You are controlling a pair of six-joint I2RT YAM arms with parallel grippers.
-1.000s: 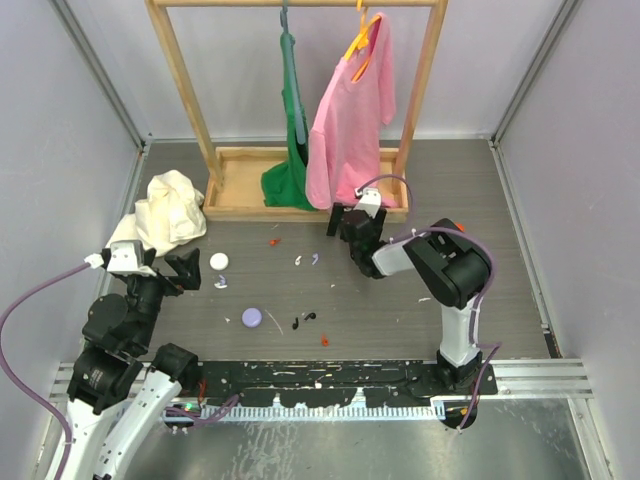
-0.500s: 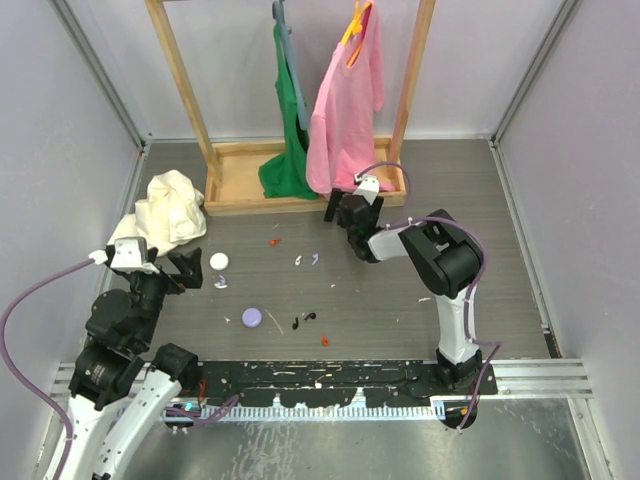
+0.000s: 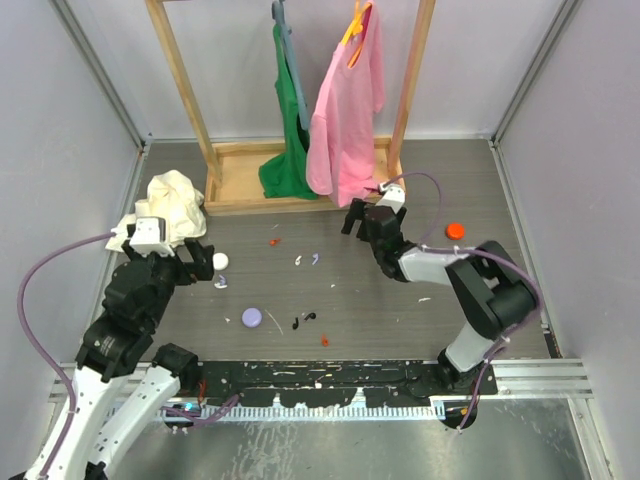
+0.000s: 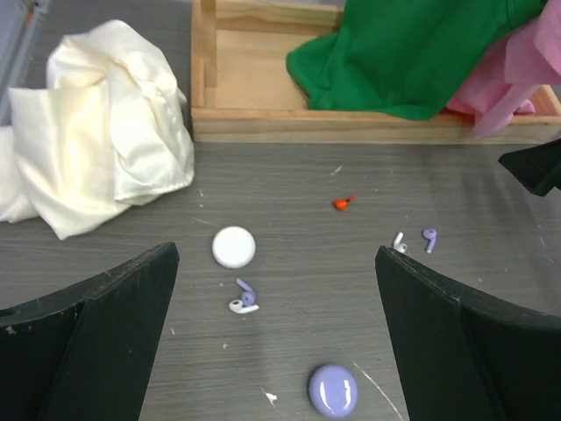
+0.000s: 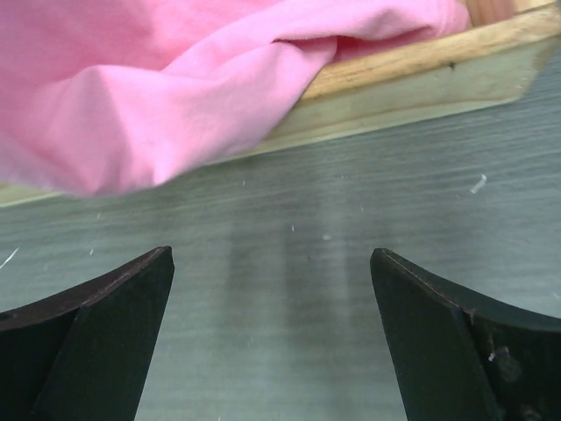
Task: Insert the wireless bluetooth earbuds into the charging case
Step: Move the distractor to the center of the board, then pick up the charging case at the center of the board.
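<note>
left gripper [image 4: 276, 254] hangs with its jaws spread wide and nothing between them, high over the grey wood-grain table [image 4: 289, 175]. right gripper [image 5: 272, 254] is just as wide and empty, well apart from the small parts, by the pale wooden rack base [image 5: 412, 79] under the soft pink shirt [image 5: 158, 79].

nothing is picked up yet, so the step in hand looks like the approach to a first bud. a lavender and a white earbud [image 4: 244, 298] lie together just below a smooth white disc [image 4: 234, 246]. a white earbud [image 4: 399, 243] and a lavender earbud [image 4: 429, 237] lie side by side further right. the glossy, pebble-shaped lavender case [image 4: 333, 390], probably the charger and seemingly shut, sits nearest the wrist.

the next move likely calls for a precise, narrow pinch: the buds are tiny, hard, slick and curved.
</note>
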